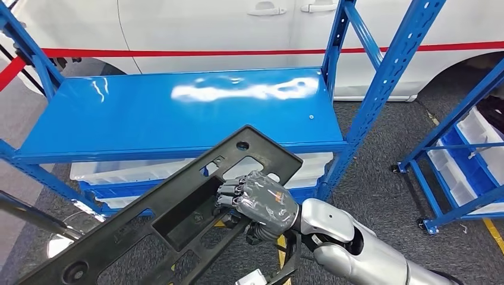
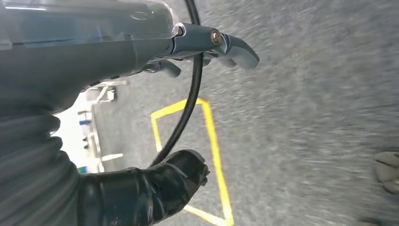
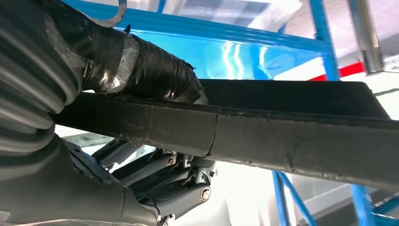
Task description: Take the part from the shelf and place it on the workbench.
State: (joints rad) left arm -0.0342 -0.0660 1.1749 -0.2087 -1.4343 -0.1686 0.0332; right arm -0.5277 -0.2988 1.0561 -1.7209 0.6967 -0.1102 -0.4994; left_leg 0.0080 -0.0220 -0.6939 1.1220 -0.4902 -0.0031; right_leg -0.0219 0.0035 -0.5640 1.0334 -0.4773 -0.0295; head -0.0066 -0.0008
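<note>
One hand does the carrying: the right hand (image 1: 257,202) grips the black part (image 1: 172,219) near one end, clear of the shelf (image 1: 178,113). The left hand (image 2: 155,56) hangs empty over the floor, fingers loosely apart.

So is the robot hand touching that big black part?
Touching. In the right wrist view the right robot hand clamps the black part, thumb on one face and fingers on the other.

Long black slotted part (image 1: 178,219) tilted before blue shelf (image 1: 178,113)
</note>
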